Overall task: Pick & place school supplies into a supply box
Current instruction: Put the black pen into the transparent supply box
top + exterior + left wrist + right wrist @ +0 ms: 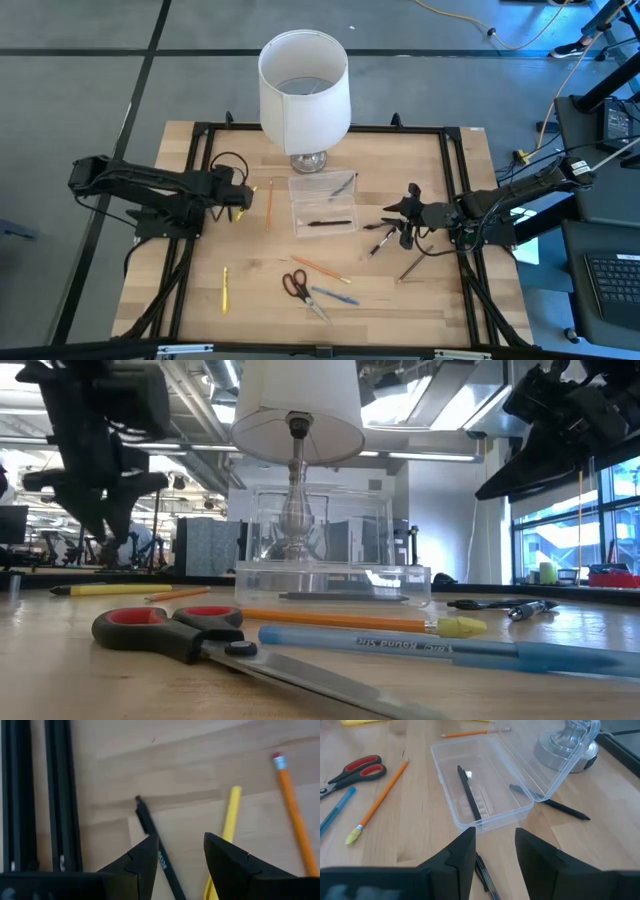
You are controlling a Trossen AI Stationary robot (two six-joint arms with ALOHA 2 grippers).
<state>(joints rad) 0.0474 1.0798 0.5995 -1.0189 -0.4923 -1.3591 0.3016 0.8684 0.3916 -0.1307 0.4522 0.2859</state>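
Note:
The clear supply box lies open at the table's middle, with one black pen inside; a second dark pen lies under its raised lid. My left gripper is open and hovers left of the box over a black pen and a yellow pen, with an orange pencil beside them. My right gripper is open to the right of the box, above a black pen. Near the front edge lie scissors, an orange pencil, a blue pen and a yellow pencil.
A white-shaded lamp on a shiny metal base stands just behind the box. Two more black pens lie on the right part of the table. Black frame rails run along the table's left, right and far sides.

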